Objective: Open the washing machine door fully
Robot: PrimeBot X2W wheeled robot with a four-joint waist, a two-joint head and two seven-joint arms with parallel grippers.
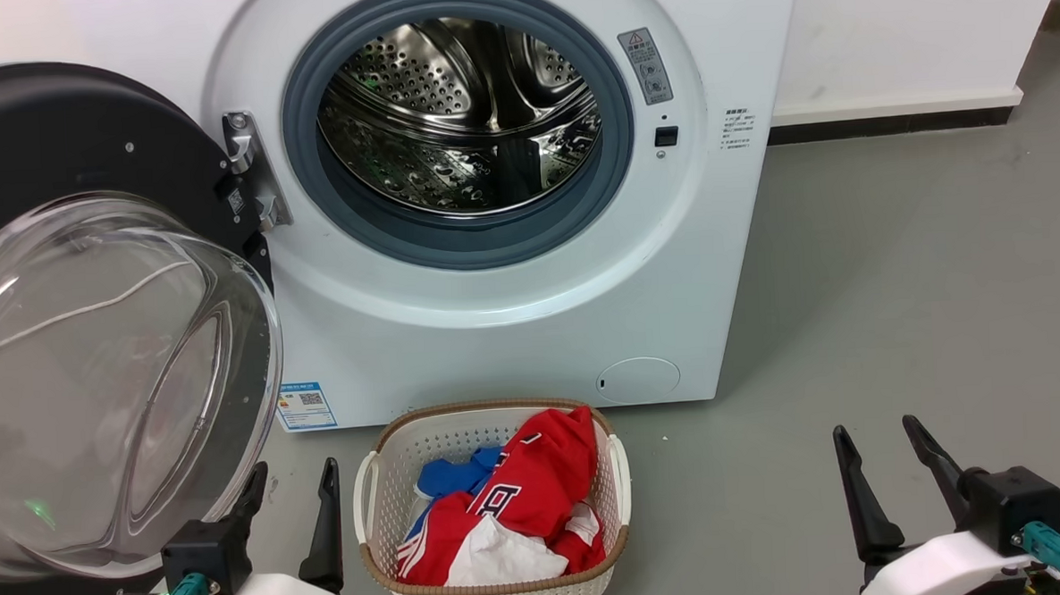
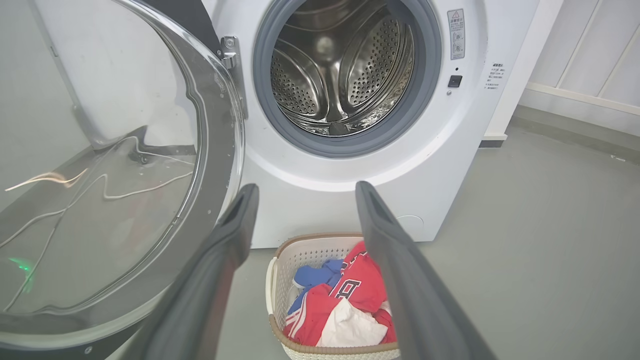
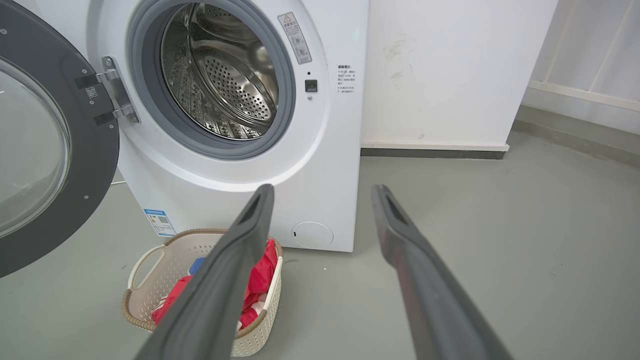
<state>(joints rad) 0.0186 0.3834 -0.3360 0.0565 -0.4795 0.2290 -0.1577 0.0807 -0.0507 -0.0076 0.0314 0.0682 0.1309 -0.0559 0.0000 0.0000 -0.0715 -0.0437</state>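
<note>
Nearest: left pincer (image 1: 294, 473), right pincer (image 1: 876, 427) splayed, empty | washing machine door (image 1: 94, 352) just left of left pincer | suggest nudging rim outward, sparing glass

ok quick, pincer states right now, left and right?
Left pincer: open, holding nothing.
Right pincer: open, holding nothing.
</note>
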